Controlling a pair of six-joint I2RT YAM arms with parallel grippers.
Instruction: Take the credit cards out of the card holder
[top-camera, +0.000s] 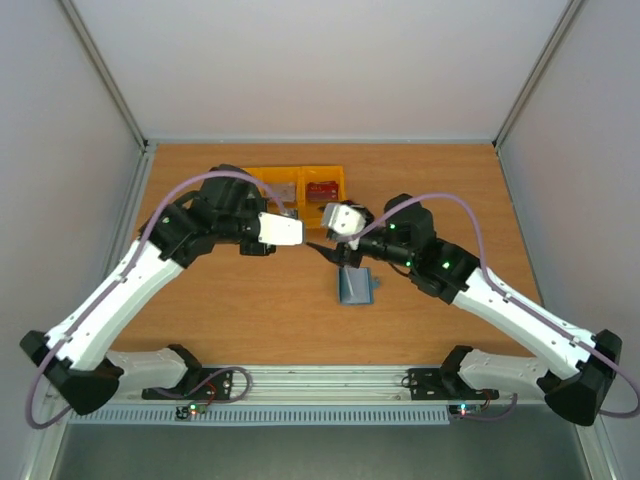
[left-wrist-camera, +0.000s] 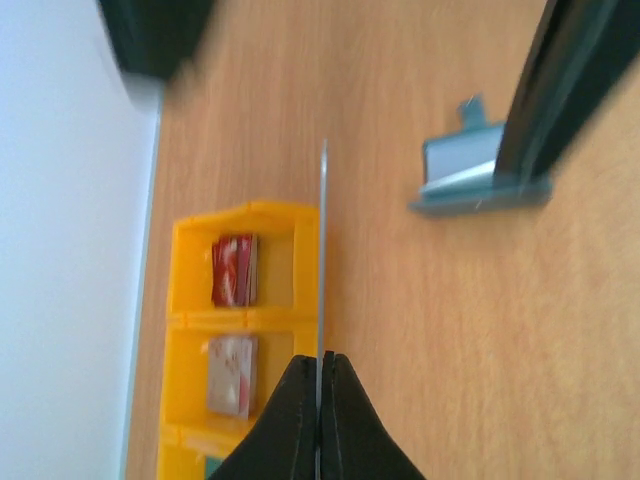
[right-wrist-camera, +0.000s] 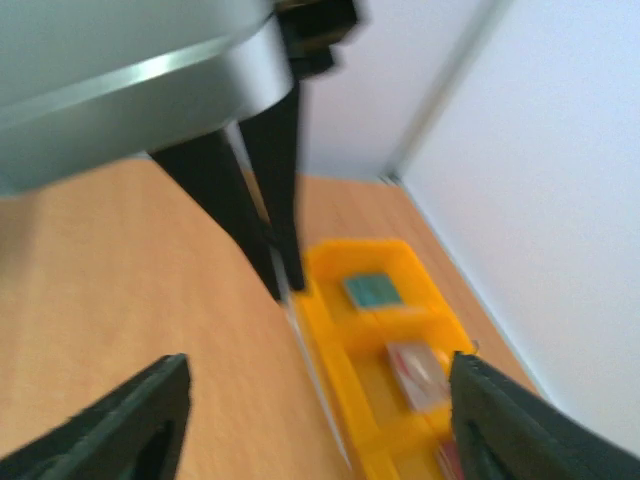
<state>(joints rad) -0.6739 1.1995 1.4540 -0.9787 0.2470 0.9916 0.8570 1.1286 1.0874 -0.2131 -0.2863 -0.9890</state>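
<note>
Wears white shells over black joints on left arm (top-camera: 120, 290) and right arm (top-camera: 520, 310); trails lilac cables (top-camera: 220, 174); glows with green LEDs (top-camera: 393, 228); ends in black fingers (left-wrist-camera: 285, 420).

Four credit cards (left-wrist-camera: 236, 270), three yellow bin compartments (left-wrist-camera: 235, 222), one card holder (left-wrist-camera: 478, 178), two end effectors (left-wrist-camera: 320, 372).

Robot lab test cell, white panel walls (top-camera: 300, 60), aluminium frame posts (top-camera: 105, 72), wooden tabletop (top-camera: 250, 310)

My overhead view is bright and evenly lit, only faint soft shadows on the tabletop (top-camera: 250, 320). Both wrist views look blurred, the right one smeared worst, near parts unfocused.
</note>
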